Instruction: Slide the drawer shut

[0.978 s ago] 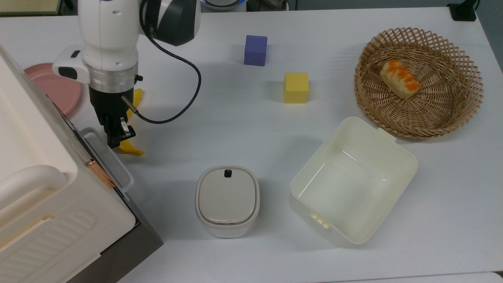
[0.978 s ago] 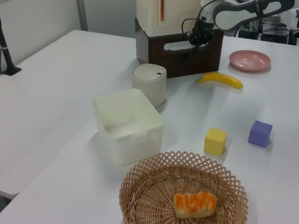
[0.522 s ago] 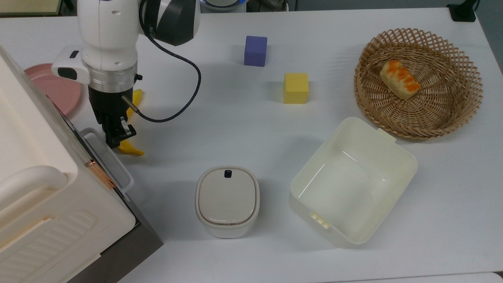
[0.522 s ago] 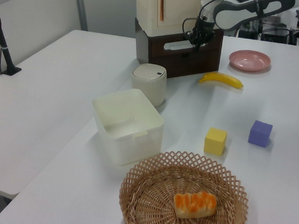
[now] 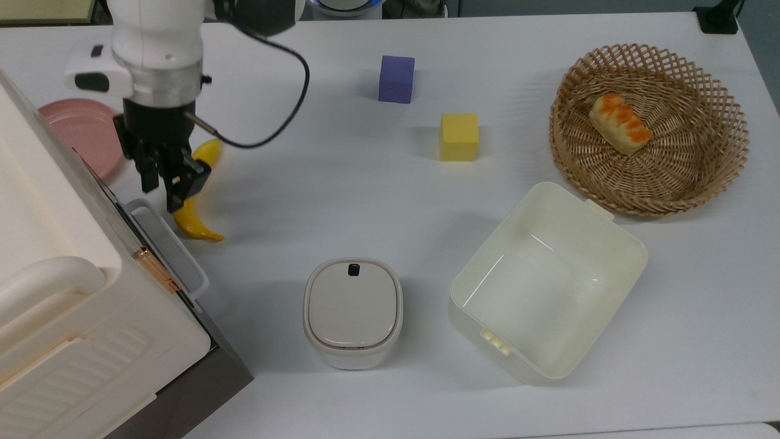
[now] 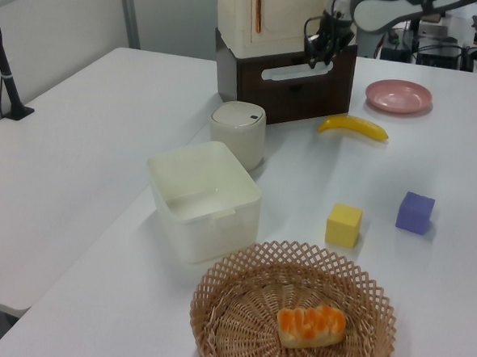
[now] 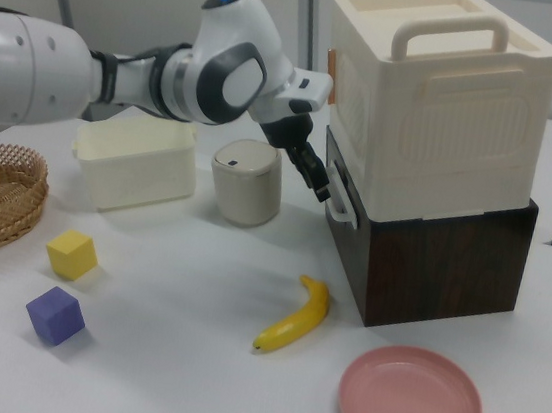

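Observation:
The drawer (image 6: 308, 92) has a dark brown front and a white loop handle (image 6: 297, 71). It sits pushed in, flush with the brown base under the cream cabinet (image 7: 434, 105). In the top view the handle (image 5: 180, 245) juts from the cabinet's edge. My gripper (image 5: 172, 198) hangs half open and empty just above the handle's far end, over the banana (image 5: 194, 219). In the right view the gripper (image 7: 312, 174) is raised slightly off the handle (image 7: 340, 204), not touching it. The left view shows the gripper (image 6: 319, 55) just above the handle.
A pink plate (image 5: 82, 137) lies beside the cabinet. Nearby stand a small white lidded container (image 5: 352, 311) and an open cream bin (image 5: 621, 244). Further off are a yellow cube (image 5: 459, 136), a purple cube (image 5: 396, 78) and a wicker basket (image 5: 725, 103) holding bread (image 5: 620, 122).
My gripper has lifted off the drawer handle, moving up and toward the top view's top left. The drawer, cabinet and other objects have not moved.

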